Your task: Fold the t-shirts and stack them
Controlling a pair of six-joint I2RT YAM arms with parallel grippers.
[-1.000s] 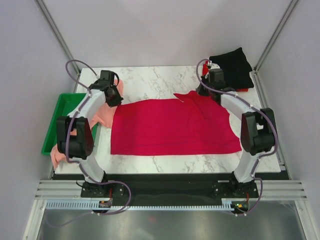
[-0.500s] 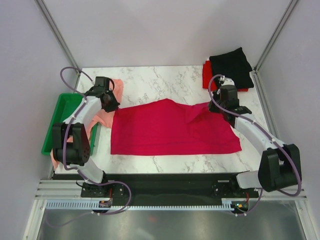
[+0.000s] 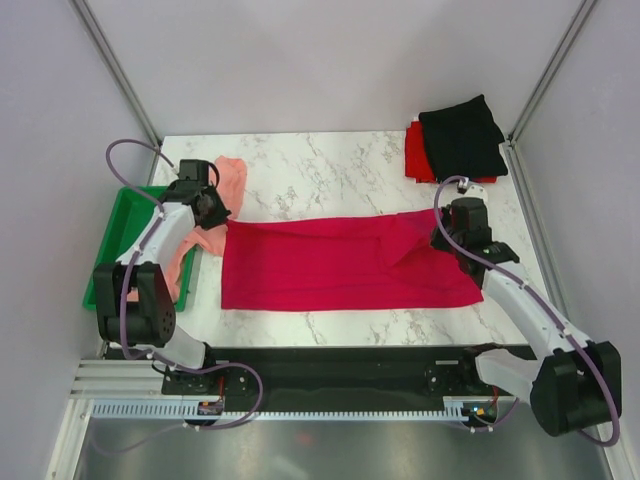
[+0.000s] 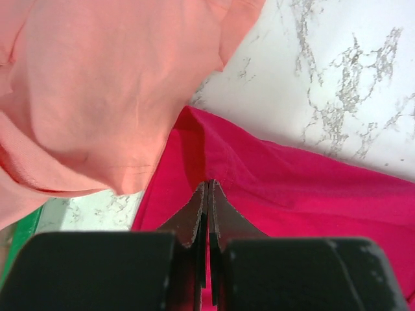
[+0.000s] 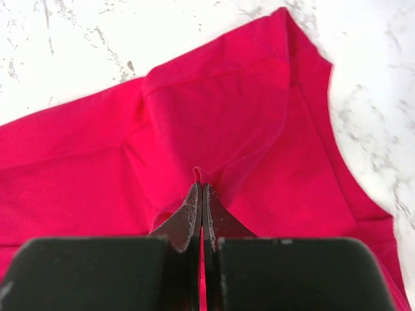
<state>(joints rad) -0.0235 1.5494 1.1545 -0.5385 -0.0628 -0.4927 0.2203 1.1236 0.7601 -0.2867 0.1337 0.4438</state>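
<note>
The crimson t-shirt [image 3: 340,265] lies as a wide band across the middle of the marble table [image 3: 330,165]. My left gripper [image 3: 214,214] is shut on its far left edge, and cloth shows pinched between the tips [image 4: 208,184]. My right gripper [image 3: 446,240] is shut on a raised fold near the shirt's right end [image 5: 200,186]. The salmon-pink t-shirt [image 3: 228,180] lies crumpled just left of the left gripper and fills the upper left of the left wrist view [image 4: 97,97]. The black t-shirt [image 3: 462,135] rests folded on the bright red t-shirt [image 3: 416,155] at the far right corner.
A green plastic tray [image 3: 122,225] stands off the table's left edge, with salmon cloth draped over its near side. Metal frame posts rise at the back corners. Bare marble shows behind the crimson shirt and along its front edge.
Both grippers have drawn the crimson shirt's far edge toward the near side, so the cloth is now a narrower band. The right arm has swung outward to the right.
</note>
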